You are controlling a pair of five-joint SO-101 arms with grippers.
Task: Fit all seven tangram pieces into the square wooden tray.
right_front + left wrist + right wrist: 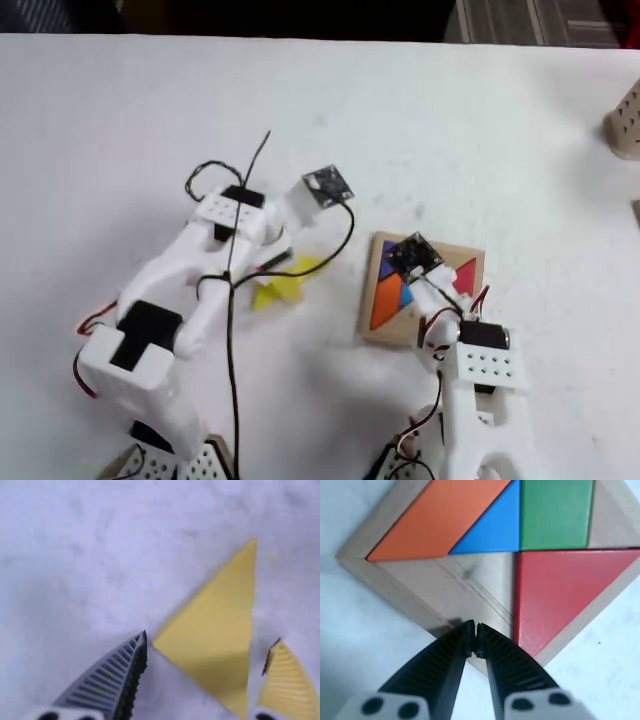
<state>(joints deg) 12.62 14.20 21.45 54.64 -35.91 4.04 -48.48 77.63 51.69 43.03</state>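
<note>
– White tabletop all round. How full is the square wooden tray?
– Partway, I'd say. An orange piece, a blue piece, a green piece and a red triangle lie flat inside it. Bare wood shows between the orange and the red.
– What's left?
– The yellow triangle lies out on the table, well apart from the tray. I can't make out any other pieces, and an arm covers part of the tray from above.
– And the grippers?
– The left gripper is spread wide with a finger on either side of the yellow triangle, gripping nothing. The right gripper hangs over the tray's edge with its fingers pressed together, empty.
</note>
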